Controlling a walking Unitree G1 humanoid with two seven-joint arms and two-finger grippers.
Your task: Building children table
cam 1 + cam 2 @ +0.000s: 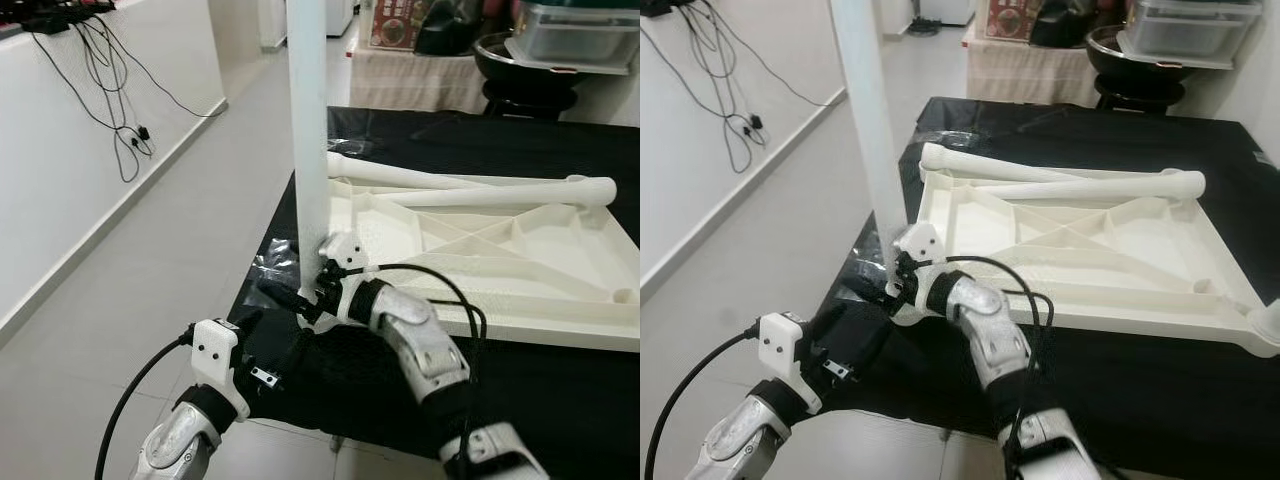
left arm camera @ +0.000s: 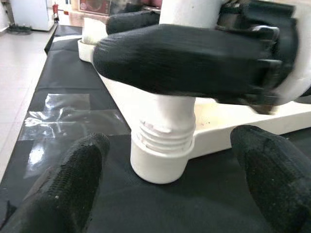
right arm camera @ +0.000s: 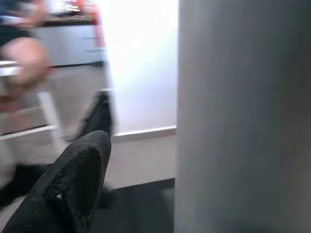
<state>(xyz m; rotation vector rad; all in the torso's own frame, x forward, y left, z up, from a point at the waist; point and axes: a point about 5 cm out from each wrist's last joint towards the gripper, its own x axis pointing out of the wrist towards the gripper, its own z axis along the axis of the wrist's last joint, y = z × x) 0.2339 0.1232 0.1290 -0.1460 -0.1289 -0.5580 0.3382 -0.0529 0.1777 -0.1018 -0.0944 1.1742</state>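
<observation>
White plastic table leg (image 1: 307,130) stands upright in the upturned tabletop's (image 1: 520,270) corner socket, right gripper (image 1: 318,290) open around it, left gripper (image 1: 262,330) released nearby; exposed threads suggest cross-threading or toppling.

Both arms: silver metallic segments with black joints. Left gripper (image 1: 272,300): white plastic wrist housing, black cable looping from it, long black textured fingers (image 2: 63,187). Right gripper (image 1: 318,290): white angular bracket, thin black cables arching over the forearm, matte black finger (image 3: 73,184).
</observation>
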